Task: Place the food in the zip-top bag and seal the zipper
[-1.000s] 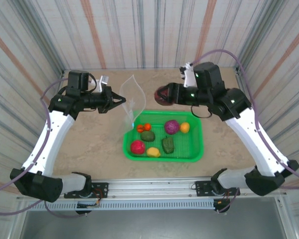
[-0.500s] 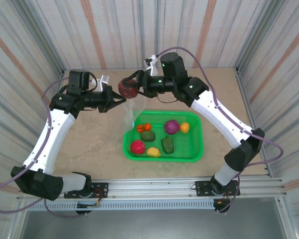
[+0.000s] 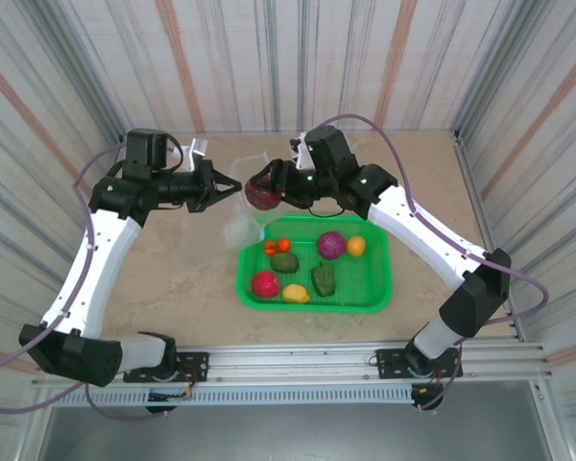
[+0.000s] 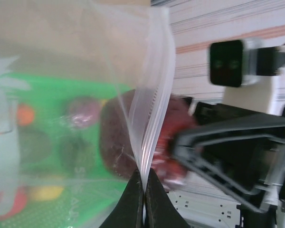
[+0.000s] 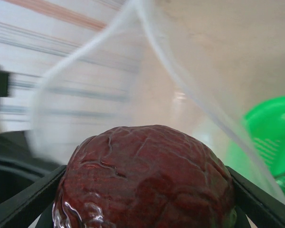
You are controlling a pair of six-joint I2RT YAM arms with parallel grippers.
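Moved: the right arm has swung left from the upper right of the overhead view, and its dark red, wrinkled toy fruit (image 5: 145, 175) now sits at the bag's mouth.
Left gripper (image 3: 221, 189): pinched together on the pale zipper strip (image 4: 157, 90), holding the clear floppy plastic bag (image 3: 242, 216) up and open for loading, upper centre.
Right gripper (image 3: 265, 192): clamped wide on the dark red fruit. Cannot tell if it has passed the rim.
Count: one bag and one piece held. Seven pieces lie in the green mesh plastic basket (image 3: 312, 305), lower centre: red, yellow, two green, purple, orange and a small orange-red cluster.
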